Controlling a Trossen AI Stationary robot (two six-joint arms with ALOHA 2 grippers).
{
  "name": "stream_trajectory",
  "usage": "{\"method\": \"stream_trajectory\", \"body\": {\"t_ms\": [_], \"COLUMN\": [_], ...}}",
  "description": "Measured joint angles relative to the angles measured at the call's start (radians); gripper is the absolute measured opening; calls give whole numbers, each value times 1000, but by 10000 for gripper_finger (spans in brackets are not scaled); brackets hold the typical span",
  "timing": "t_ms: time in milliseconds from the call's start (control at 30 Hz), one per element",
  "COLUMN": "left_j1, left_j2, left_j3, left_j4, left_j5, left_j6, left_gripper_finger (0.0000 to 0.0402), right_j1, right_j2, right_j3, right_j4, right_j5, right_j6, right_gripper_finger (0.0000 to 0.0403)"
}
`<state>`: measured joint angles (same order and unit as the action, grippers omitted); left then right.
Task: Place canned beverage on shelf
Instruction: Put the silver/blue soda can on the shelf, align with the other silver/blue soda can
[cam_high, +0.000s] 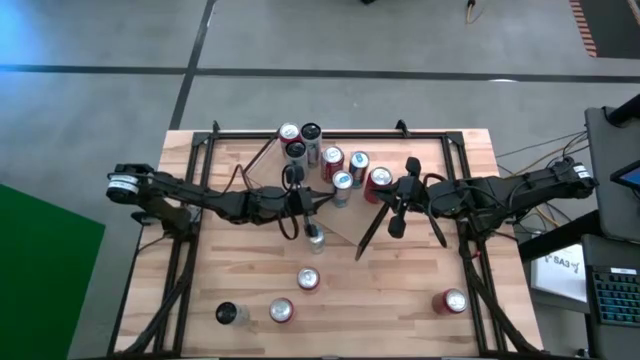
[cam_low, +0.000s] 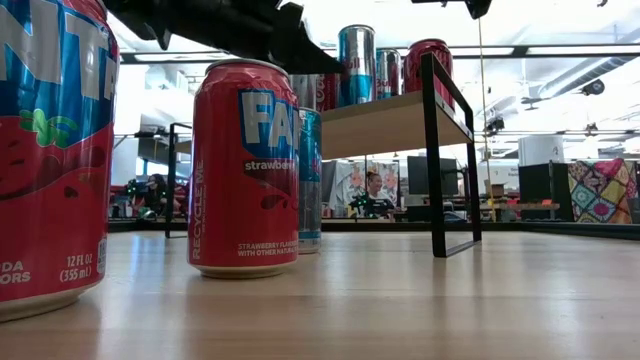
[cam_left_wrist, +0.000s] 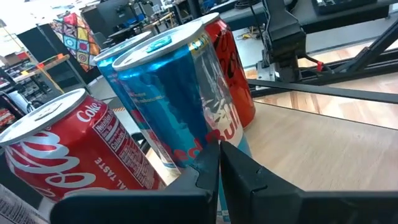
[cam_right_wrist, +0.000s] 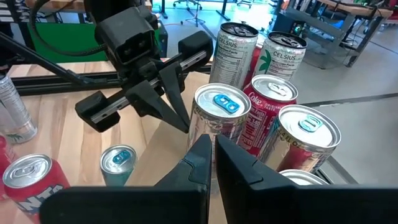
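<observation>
The shelf stands at the table's far middle, with several cans upright on its light-wood plank. One of them is a blue and silver can at the plank's near edge. My left gripper is shut, nearly level, with its tips at this can's side. My right gripper is also shut and hangs over the shelf's right end, above the can tops, looking down on them. It holds nothing. My left gripper meets the blue and silver can with its shut fingertips, about halfway up the can's side wall. It comes nearly level from the table's left. No gap shows between tips and can. The can stands upright on the shelf.
On the table nearer the front stand a slim blue can, red cans and a dark can. On the shelf, a Coke can and tall silver cans crowd the blue one.
</observation>
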<state>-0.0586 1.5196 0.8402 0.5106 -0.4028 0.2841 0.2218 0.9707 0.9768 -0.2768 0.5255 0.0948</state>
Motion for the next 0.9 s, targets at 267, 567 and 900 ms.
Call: {"method": "stream_trajectory", "body": {"t_ms": [267, 567, 900], "left_j1": [-12, 4, 18], "left_j2": [0, 0, 54], "left_j3": [0, -1, -1], "left_j4": [-35, -24, 63], "left_j5": [40, 40, 26], "left_j6": [22, 51, 79], "left_gripper_finger": [0, 0, 0], "right_j1": [0, 0, 0], "right_j2": [0, 0, 0], "right_j3": [0, -1, -1], "right_j4": [-1, -2, -3], "right_j5": [0, 0, 0], "right_j6": [6, 18, 24], "right_gripper_finger": [12, 12, 12]}}
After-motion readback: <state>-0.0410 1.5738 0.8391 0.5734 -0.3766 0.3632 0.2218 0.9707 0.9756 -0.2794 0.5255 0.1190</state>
